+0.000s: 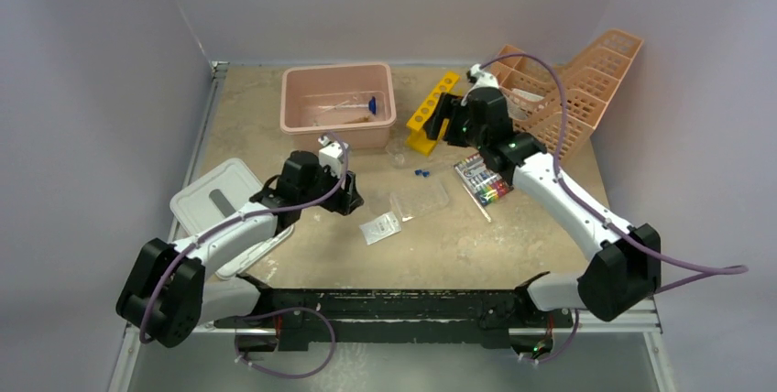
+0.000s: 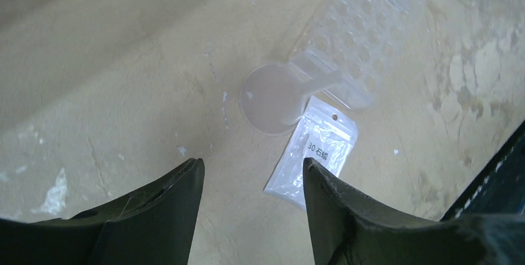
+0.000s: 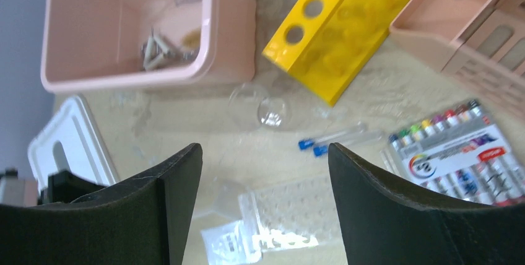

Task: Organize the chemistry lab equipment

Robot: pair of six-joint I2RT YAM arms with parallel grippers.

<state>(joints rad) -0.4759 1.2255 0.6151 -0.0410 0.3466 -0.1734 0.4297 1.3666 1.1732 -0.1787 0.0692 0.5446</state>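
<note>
On the desk (image 1: 513,245), between both arms, lay the clear well plate (image 2: 365,30), with a small plastic bag (image 2: 316,153) just beside it. My left pincer (image 2: 251,172) hung above the bag, partly open and holding nothing. My right pincer (image 3: 265,153), wide open and empty, hovered over two blue-capped tubes (image 3: 312,147) near the yellow rack (image 3: 340,23) and the pink bin (image 3: 235,30).

Lab bench — yellow tube rack (image 1: 432,110), well plate (image 1: 420,200).
</note>
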